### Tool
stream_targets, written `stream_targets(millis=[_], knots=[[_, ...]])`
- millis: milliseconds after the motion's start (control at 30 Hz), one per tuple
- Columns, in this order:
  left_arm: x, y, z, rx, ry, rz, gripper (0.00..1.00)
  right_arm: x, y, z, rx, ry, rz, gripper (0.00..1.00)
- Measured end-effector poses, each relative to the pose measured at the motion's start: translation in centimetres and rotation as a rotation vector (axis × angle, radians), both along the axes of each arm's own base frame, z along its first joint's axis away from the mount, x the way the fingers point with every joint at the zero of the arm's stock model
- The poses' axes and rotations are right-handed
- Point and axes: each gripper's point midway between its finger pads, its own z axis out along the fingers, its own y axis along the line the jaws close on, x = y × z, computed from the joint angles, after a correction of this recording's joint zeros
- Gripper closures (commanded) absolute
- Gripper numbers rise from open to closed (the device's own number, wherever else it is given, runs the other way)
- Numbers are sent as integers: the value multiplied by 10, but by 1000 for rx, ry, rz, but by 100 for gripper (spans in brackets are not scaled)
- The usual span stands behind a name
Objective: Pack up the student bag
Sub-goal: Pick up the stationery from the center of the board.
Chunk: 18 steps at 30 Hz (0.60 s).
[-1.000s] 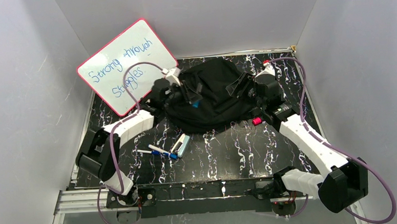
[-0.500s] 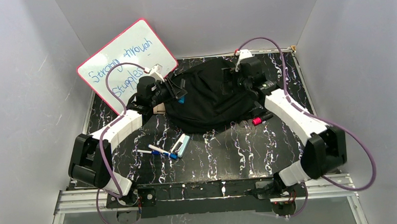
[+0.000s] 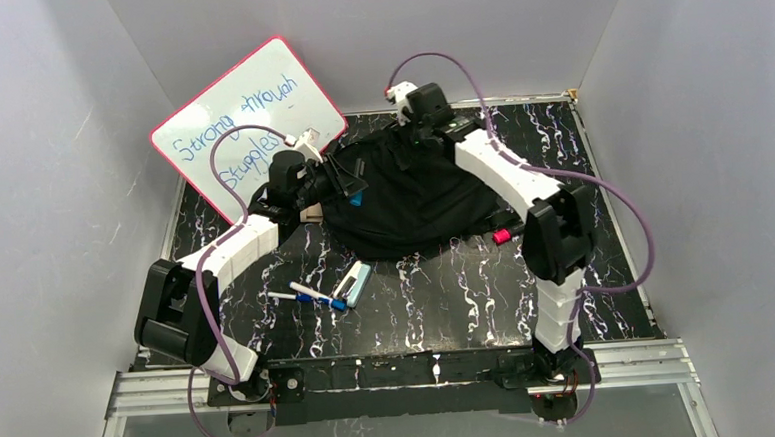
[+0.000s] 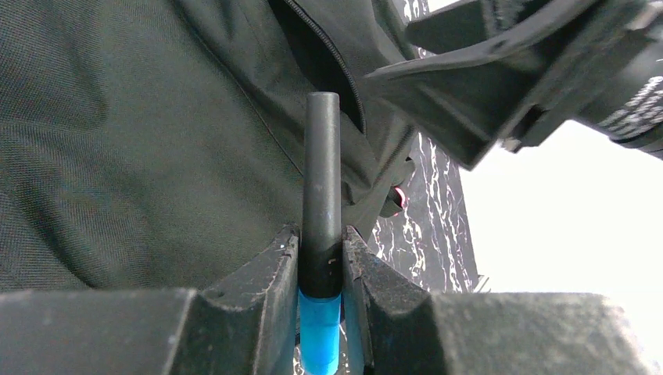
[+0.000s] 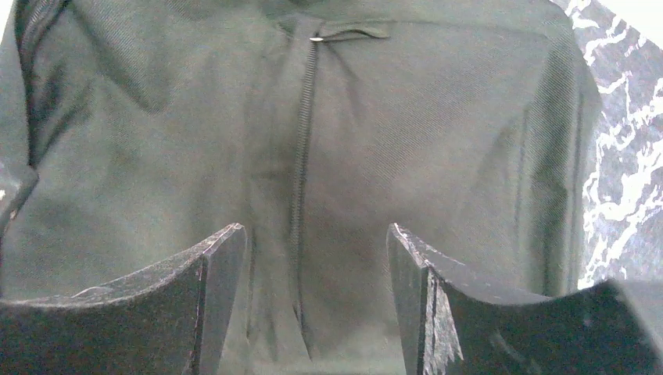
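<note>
The student bag (image 3: 407, 192), a black soft backpack, lies at the middle back of the table. My left gripper (image 3: 346, 181) is at the bag's left edge, shut on a black marker with a blue end (image 3: 355, 195). In the left wrist view the marker (image 4: 321, 172) stands upright between my fingers (image 4: 266, 281), with the bag's fabric and zip (image 4: 141, 141) behind it. My right gripper (image 3: 406, 127) is over the bag's far edge. In the right wrist view it (image 5: 317, 242) is open and empty, just above the bag's zipper (image 5: 301, 156).
A pink-edged whiteboard (image 3: 248, 126) leans at the back left. Pens (image 3: 312, 295) and a light blue eraser-like item (image 3: 355, 280) lie in front of the bag. A small red-ended item (image 3: 503, 235) lies at the bag's right front. Grey walls enclose the table.
My right arm has swung from the bag's right side across to its far edge. My left gripper drew the marker back to the bag's left edge, then held still.
</note>
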Motion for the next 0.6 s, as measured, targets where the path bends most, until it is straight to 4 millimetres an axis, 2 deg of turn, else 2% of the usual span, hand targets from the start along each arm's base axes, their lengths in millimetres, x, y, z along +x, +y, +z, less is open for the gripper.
stream_targets(millis=[167, 300, 367, 533, 600], knots=[[-2, -1, -1, -4, 7, -7, 100, -3, 29, -30, -159, -23, 71, 32], [-3, 0, -4, -2, 19, -6, 100, -3, 37, -44, -270, -60, 80, 35], [-5, 0, -9, 1, 31, -5, 100, 2, 34, -46, -313, -81, 66, 36], [-12, 3, -22, 4, 67, 3, 100, 17, 12, -41, -416, -133, 10, 36], [-14, 4, -26, 6, 78, 6, 100, 21, 6, -37, -447, -155, -9, 39]])
